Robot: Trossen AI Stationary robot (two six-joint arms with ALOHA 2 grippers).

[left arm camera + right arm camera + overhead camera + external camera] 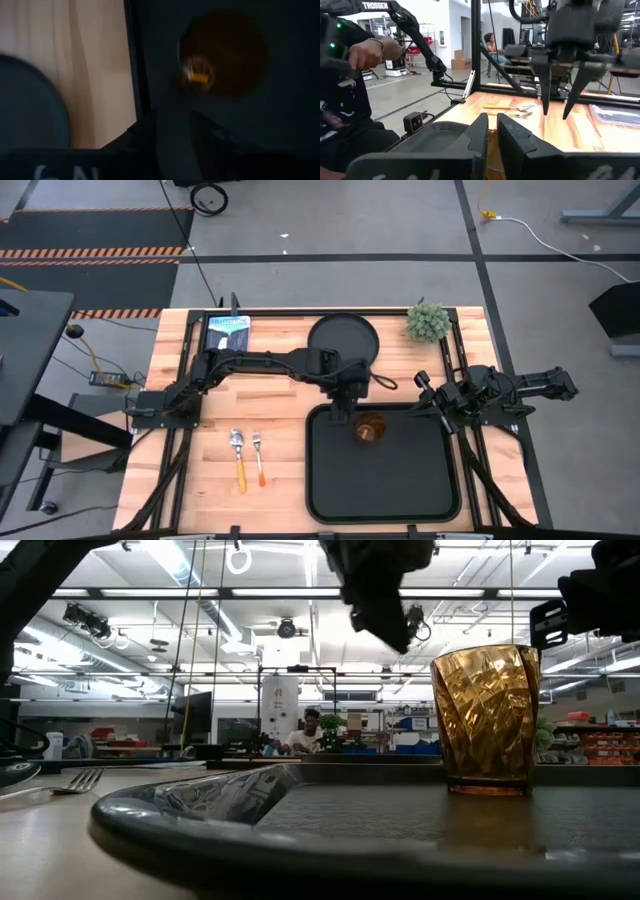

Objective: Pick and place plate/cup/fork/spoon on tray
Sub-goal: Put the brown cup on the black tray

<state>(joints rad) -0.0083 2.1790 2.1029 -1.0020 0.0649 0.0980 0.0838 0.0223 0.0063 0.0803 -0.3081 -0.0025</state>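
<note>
The amber cup stands upright on its base in the far part of the black tray; it also shows in the low view. My left gripper hangs open and empty over the tray's far left rim, just left of the cup, with its fingers pointing down. The round black plate lies on the table beyond the tray. The spoon and the fork lie side by side left of the tray. My right gripper waits open at the tray's far right corner.
A small green plant stands at the far right of the table. A flat blue packet lies at the far left. A person's arm and hand show beside the table in the right wrist view.
</note>
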